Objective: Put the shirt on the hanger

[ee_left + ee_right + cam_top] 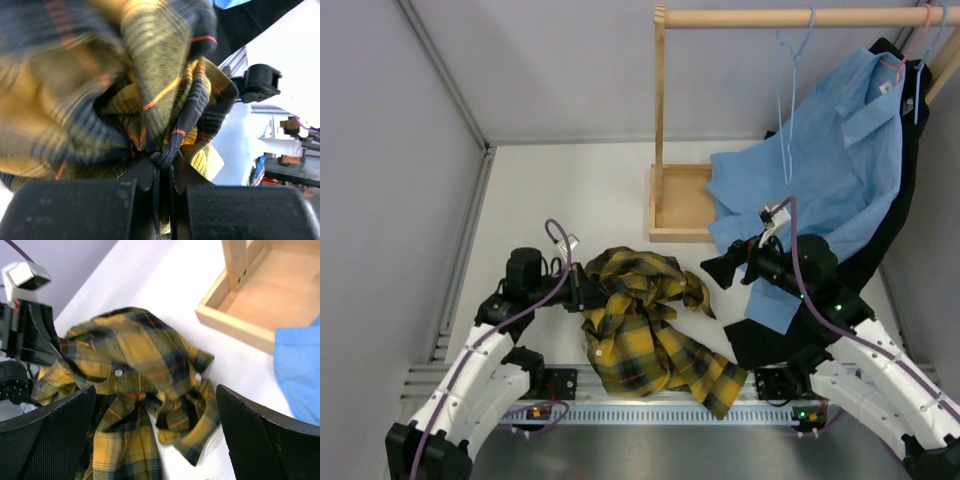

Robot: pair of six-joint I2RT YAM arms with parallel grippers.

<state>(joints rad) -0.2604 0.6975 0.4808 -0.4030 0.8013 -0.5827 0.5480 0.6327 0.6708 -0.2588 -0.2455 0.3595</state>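
Observation:
The yellow and black plaid shirt [645, 325] lies bunched on the table between the arms and trails over the front edge. My left gripper [582, 292] is shut on a fold at its left side; the left wrist view shows the fabric [170, 145] pinched between the jaws. My right gripper [718, 270] is open and empty just right of the shirt, which fills the right wrist view [135, 385] between the pads. The pale blue hanger [788, 110] hangs from the wooden rail [790, 17], partly in front of the light blue shirt.
A wooden rack with a tray base [678, 205] stands at the back right. A light blue shirt [830, 170] on a pink hanger and a black garment [880, 250] on a blue one hang from it, draping onto the table. Grey walls close in left and right.

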